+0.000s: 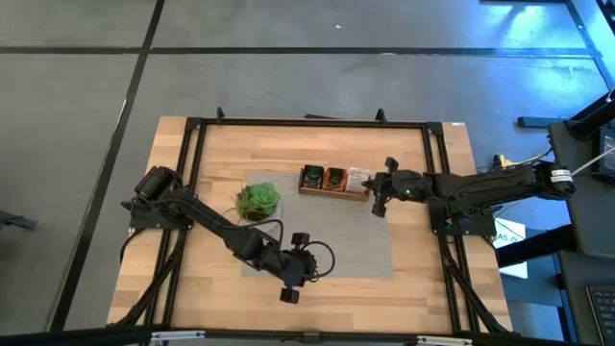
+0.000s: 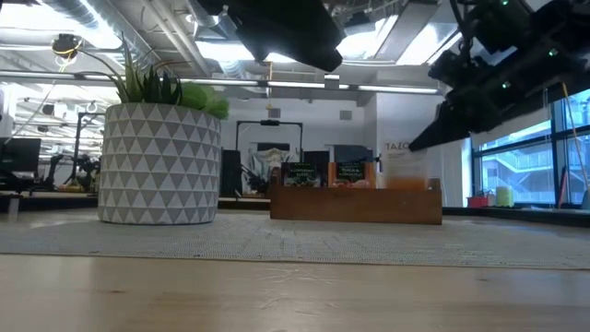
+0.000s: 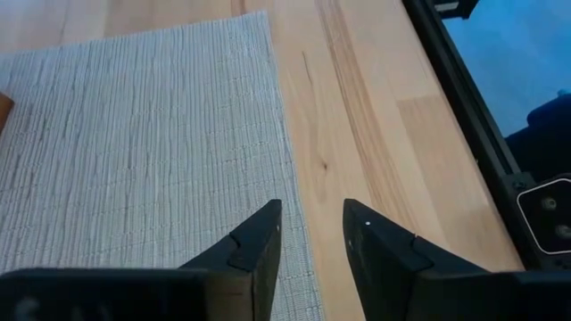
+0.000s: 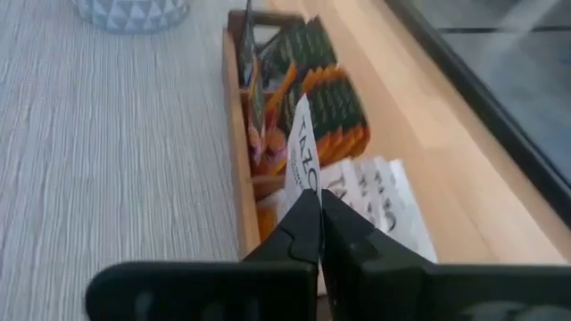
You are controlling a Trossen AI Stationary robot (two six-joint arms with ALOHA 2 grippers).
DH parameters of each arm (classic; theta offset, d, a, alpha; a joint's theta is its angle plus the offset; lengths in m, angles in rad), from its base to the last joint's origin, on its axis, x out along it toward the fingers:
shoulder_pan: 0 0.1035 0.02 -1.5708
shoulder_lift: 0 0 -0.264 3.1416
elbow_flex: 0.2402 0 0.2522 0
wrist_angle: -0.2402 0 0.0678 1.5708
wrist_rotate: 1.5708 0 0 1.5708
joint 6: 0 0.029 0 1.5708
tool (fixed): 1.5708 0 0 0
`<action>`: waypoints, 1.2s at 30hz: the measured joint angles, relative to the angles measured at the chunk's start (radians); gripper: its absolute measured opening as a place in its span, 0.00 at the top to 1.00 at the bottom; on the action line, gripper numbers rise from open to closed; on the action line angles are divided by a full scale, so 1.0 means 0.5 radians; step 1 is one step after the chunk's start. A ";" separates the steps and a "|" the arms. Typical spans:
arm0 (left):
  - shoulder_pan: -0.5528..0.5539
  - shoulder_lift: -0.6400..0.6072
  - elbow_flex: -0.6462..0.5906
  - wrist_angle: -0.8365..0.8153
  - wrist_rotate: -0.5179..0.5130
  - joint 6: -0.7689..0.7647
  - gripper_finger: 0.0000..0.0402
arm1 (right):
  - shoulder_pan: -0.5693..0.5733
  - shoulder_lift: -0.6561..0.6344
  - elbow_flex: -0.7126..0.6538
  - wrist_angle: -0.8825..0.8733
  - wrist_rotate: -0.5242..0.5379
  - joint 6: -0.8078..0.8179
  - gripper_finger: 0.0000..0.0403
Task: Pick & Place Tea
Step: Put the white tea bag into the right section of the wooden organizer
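Observation:
The wooden three-compartment box [image 1: 333, 181] stands on the grey mat and holds tea sachets standing on edge: dark green ones [image 4: 308, 45], orange ones [image 4: 335, 107] and white ones [image 4: 375, 201]. My right gripper [image 4: 312, 209] hovers at the box's right end [image 1: 379, 199], shut on one white sachet [image 4: 302, 160]. My left gripper [image 3: 312, 232] is open. It hangs over the mat's near edge, away from the box and touching nothing. My right gripper pinches a white sachet between its two fingertips [image 4: 299, 223], at an edge of it [image 4: 305, 187]. The sachet sticks out beyond the fingers, seen nearly edge-on, over the white-sachet compartment. I cannot tell whether its far end still touches the other sachets.
A green plant in a grey-and-white patterned pot [image 1: 258, 200] stands on the mat left of the box. The black frame rail [image 1: 437, 173] runs along the table's right side behind my right arm. Bare mat [image 1: 346, 240] lies between the two grippers.

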 joint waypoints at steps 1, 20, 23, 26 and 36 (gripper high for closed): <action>0.000 0.001 0.000 0.003 0.000 0.000 0.70 | -0.003 0.004 -0.010 0.004 -0.003 0.000 0.99; 0.002 0.003 0.000 0.006 0.000 -0.048 0.70 | -0.006 0.302 -0.184 0.333 0.004 0.052 0.99; 0.002 0.003 0.000 0.006 -0.001 -0.048 0.70 | -0.005 0.322 -0.184 0.348 0.006 0.052 0.98; 0.002 0.003 0.000 0.005 -0.001 -0.048 0.71 | -0.006 0.320 -0.184 0.357 0.005 0.047 0.96; 0.008 -0.072 0.000 -0.099 -0.107 0.103 0.71 | -0.005 0.316 -0.106 0.312 0.079 -0.004 0.82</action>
